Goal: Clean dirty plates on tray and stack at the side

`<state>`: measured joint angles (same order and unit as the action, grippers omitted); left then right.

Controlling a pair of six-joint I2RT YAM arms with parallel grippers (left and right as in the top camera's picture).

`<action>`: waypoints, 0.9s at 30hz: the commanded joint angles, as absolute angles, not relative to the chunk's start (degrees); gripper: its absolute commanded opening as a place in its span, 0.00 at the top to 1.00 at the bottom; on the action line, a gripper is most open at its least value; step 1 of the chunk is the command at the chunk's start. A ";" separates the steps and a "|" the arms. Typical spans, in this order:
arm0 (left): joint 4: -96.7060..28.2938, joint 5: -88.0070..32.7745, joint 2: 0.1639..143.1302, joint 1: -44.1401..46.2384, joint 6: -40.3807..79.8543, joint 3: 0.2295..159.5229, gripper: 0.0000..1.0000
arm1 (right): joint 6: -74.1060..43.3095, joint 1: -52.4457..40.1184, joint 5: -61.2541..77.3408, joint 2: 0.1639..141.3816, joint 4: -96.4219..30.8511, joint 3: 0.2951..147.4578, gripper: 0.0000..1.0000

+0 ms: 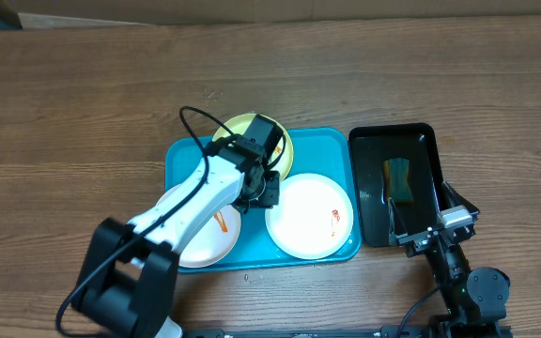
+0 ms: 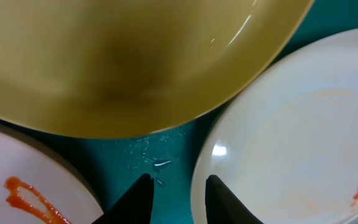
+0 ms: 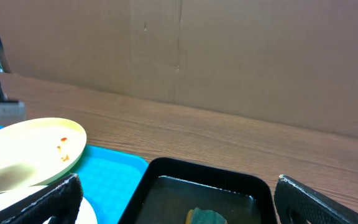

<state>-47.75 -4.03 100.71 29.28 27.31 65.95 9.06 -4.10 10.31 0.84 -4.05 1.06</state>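
On the tray (image 1: pixel 178 160), the left white plate (image 1: pixel 207 242) lies partly under the left arm (image 1: pixel 186 202). The left gripper (image 2: pixel 179 198), fingers (image 2: pixel 142 200) narrowly apart and empty, hangs low over bare tray between plates. The yellow plate (image 2: pixel 135 56) lies just ahead of its tips, the right white plate (image 2: pixel 297 143) beside them (this arm is nearer). The right gripper (image 3: pixel 179 205) gapes wide above the black tray (image 3: pixel 166 165) and sponge (image 3: pixel 204 216).

The turquoise tray (image 1: pixel 181 155) holds three round plates — the yellow-green plate (image 1: pixel 233 127) at its far edge, red-specked, and nearer, side by side, the left white plate (image 1: pixel 209 235) and right white plate (image 1: pixel 310 216) — both smeared orange-red.
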 commanded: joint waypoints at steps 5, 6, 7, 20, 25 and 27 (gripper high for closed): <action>-47.55 -5.93 103.18 29.56 28.01 65.41 0.73 | 9.26 -3.77 10.59 0.16 -3.73 0.45 0.00; -47.55 -7.55 103.18 29.56 27.03 65.41 0.72 | 9.23 -3.77 10.59 0.16 -3.73 0.45 0.00; -47.55 -9.19 103.20 29.56 26.11 65.41 0.70 | 9.23 -3.77 10.59 0.16 -3.73 0.45 0.00; -46.41 -9.47 103.88 30.26 25.26 65.28 0.67 | 9.23 -3.77 10.59 0.16 -3.75 0.45 0.00; -46.22 -8.25 103.88 31.57 25.08 65.23 0.65 | 9.28 -3.77 10.57 0.16 -3.73 0.45 0.00; -46.24 -8.05 103.88 32.10 24.38 65.23 0.64 | 9.28 -3.77 10.11 0.16 -3.75 0.45 0.00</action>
